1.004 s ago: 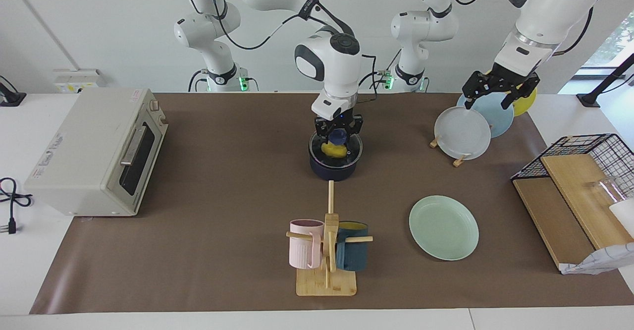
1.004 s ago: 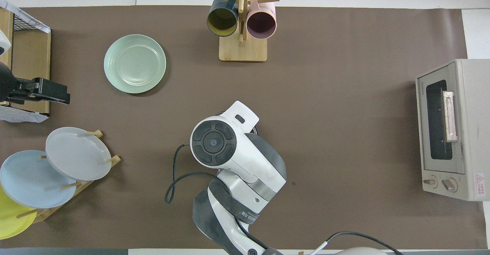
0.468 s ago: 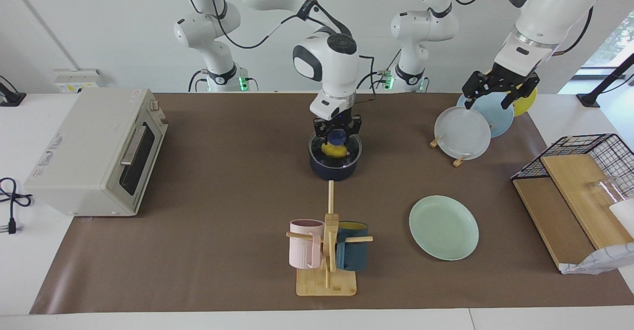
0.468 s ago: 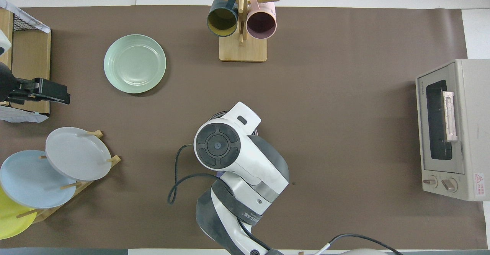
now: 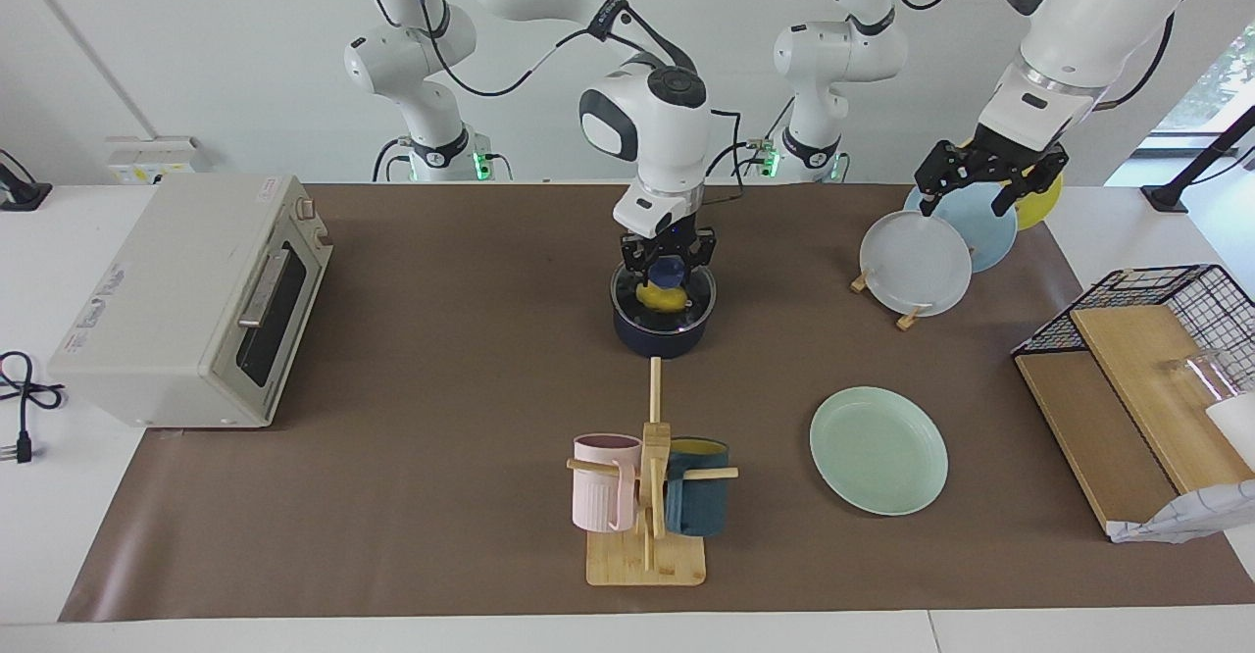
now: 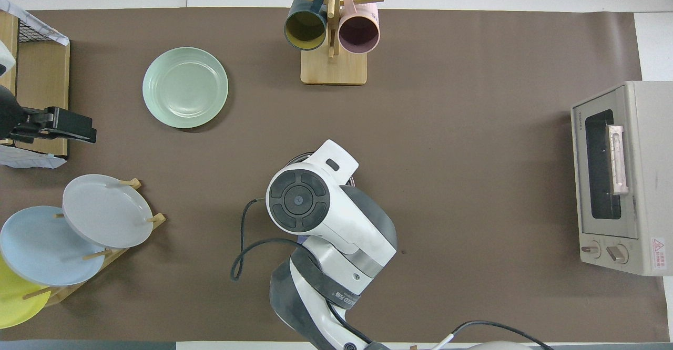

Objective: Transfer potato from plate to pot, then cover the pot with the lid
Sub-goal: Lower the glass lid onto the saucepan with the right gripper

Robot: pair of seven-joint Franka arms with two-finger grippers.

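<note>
- Step in hand: by my reading, the closing one. The potato (image 5: 662, 297) lies inside the pot (image 5: 663, 331), seen through the glass of the lid (image 5: 664, 292), which sits level on the pot's rim.
- The plate (image 5: 878, 450) is bare, flat on the table toward the left arm's end, farther from the robots than the pot.
- Right gripper (image 5: 669, 263): directly over the pot, its fingers flanking the lid's blue knob (image 5: 670, 270). Whether they clench the knob or have let go — I cannot tell. In the overhead view the arm's wrist hides gripper, lid and nearly all of the pot.
- Left gripper (image 5: 988, 178): waits in the air beside the rack of upright plates (image 5: 915, 263); fingers spread, nothing held.
- Next move, as judged: the right fingers must be clear of the knob, then rise straight up — any sideways drag could pull the lid off the rim.
- Risk: the mug stand (image 5: 647, 496) is farther from the robots than the pot, its pole near the pot; retreat should go upward, not toward it.
</note>
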